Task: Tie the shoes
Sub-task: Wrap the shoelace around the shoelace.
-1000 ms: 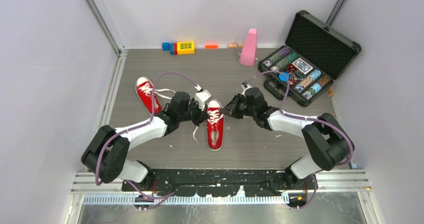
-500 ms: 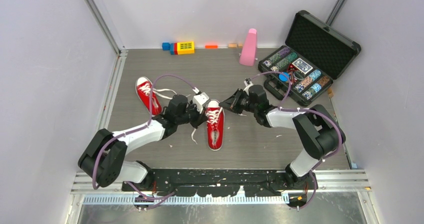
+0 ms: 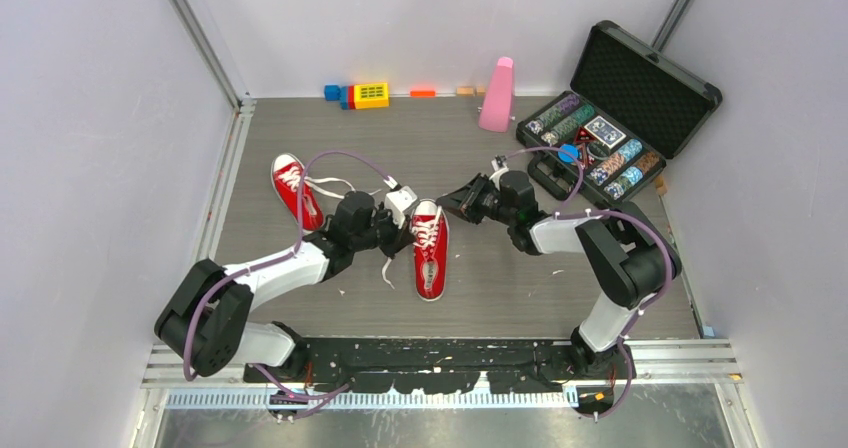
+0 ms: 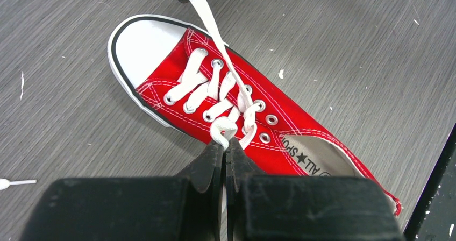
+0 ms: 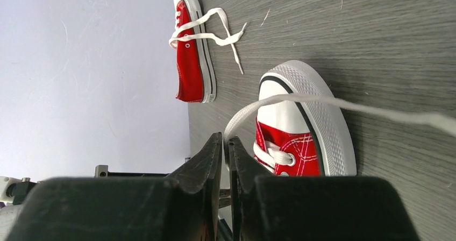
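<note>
The near shoe [image 3: 431, 256] stands on its sole at the middle of the table [image 3: 560, 288], toe pointing away from the arm bases, with the left arm [image 3: 290, 258] reaching in from its left and the right arm [image 3: 560, 233] from its right. The left jaws are pressed together, pinching a bunch of white lace [image 4: 226, 128] just above the upper eyelets. From that spot a lace strand [image 4: 215, 31] runs forward over the toe cap [image 4: 142, 44] up to the right jaws. The right jaws stand a thin slit apart; the strand curls in at their tips, but I cannot tell whether they grip it. The far shoe [image 3: 292, 190] sits well apart toward the table's left side, its loose laces [image 3: 330, 183] untied and trailing on the table. A poker chip case [image 3: 625, 118] lies open at the far right corner.
</note>
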You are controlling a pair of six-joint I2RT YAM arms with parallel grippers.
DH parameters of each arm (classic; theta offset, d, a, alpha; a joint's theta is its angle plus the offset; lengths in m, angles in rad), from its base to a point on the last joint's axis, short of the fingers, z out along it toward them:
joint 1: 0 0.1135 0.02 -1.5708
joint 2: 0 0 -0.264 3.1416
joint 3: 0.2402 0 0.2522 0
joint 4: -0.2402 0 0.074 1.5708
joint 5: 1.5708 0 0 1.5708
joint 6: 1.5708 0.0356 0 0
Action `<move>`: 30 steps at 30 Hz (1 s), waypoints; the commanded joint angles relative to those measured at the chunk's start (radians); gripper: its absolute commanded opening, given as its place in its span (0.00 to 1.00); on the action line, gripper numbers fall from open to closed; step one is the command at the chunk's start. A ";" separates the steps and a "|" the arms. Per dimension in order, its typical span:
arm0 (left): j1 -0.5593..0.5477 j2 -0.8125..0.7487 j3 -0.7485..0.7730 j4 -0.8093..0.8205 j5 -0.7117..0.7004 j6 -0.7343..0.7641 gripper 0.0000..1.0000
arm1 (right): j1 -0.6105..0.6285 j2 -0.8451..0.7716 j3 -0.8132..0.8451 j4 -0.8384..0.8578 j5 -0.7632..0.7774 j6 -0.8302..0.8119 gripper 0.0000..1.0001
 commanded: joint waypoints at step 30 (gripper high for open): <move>0.000 -0.087 -0.007 -0.011 -0.047 -0.080 0.00 | -0.032 -0.333 -0.132 -0.320 0.180 -0.105 0.00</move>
